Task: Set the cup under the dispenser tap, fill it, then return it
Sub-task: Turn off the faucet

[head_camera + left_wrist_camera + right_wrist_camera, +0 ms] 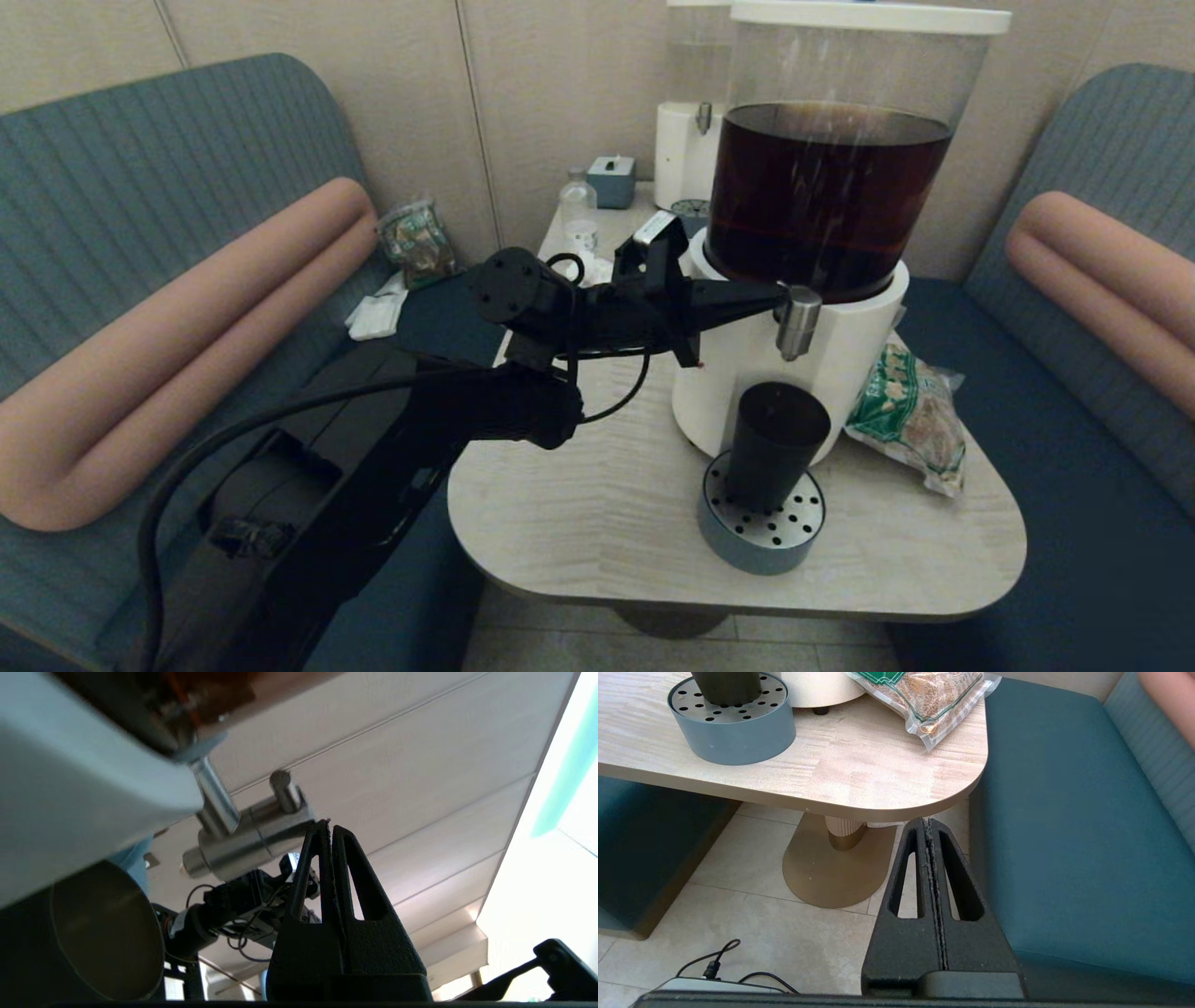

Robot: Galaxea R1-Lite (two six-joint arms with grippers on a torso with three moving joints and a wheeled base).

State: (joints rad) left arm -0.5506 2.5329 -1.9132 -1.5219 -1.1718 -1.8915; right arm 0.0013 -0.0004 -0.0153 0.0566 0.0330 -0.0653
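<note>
A: Start from the big dispenser (822,243), since everything hangs off it. The cup (777,446) stands on the perforated drip tray (794,551) against its white base, straight below the dispenser tap (799,322).

B: And the left gripper (780,297)?

A: Level with the tap, on the side toward the bench, fingers pressed together and holding nothing. In the left wrist view the tips (327,828) touch or nearly touch the tap's steel barrel (243,844), near its small lever peg (284,791).

B: So the step looks like working the tap with closed fingers.

A: I judge so. Push steadily along the lever's travel, no sideways shove into the barrel, and keep the arm above the cup rim so the cup stays centred below the spout.

B: Room to move?

A: Open tabletop (579,485) on the bench side of the dispenser gives a clean retreat path. On the far side a snack bag (910,415) lies against the base, so that way is tight. The tray sits near the table's front edge.

B: The right gripper (928,823)?

A: Parked below the table's corner, beside the seat, fingers closed and empty.
</note>
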